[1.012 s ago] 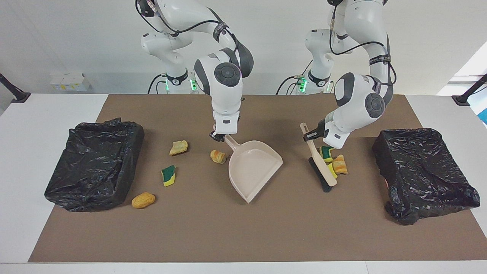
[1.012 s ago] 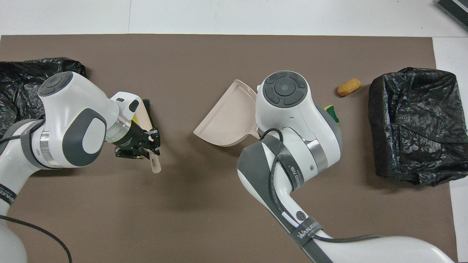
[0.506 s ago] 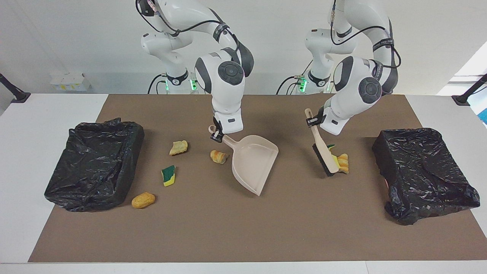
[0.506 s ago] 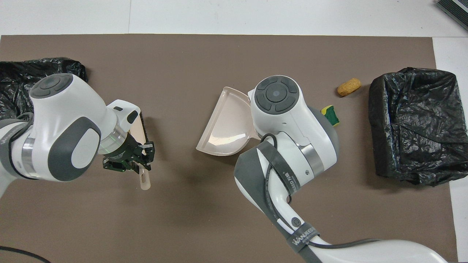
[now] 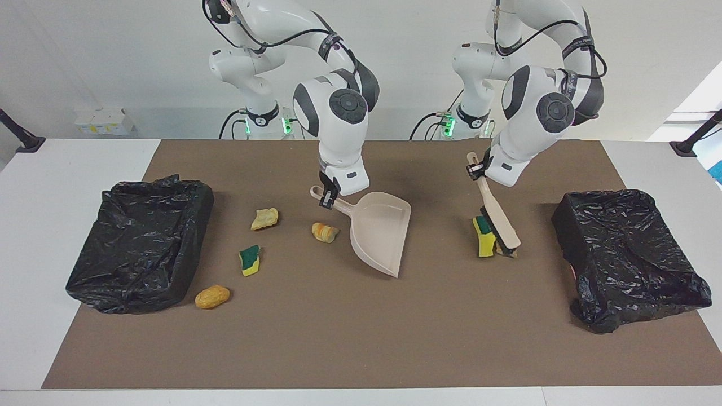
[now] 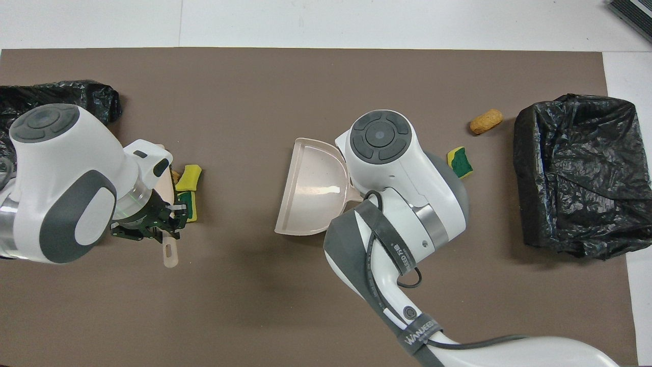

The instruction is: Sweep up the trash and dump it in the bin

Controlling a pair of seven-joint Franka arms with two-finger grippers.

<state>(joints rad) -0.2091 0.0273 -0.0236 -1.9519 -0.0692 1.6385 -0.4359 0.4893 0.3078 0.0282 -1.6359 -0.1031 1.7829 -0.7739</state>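
Near the table's middle, the right gripper (image 5: 327, 198) clasps the dustpan (image 5: 379, 232) handle; the left gripper (image 5: 475, 168) grips the brush (image 5: 497, 220) beside sponge scraps (image 5: 483, 237). Other trash (image 5: 264, 219) lies toward the right arm's bin (image 5: 141, 242)

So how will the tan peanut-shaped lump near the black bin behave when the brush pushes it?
The peanut-shaped lump looks rounded and oblong, so it may roll or swing aside rather than slide straight. It seems small and probably light, so a gentle push from the brush in the left hand should move it.
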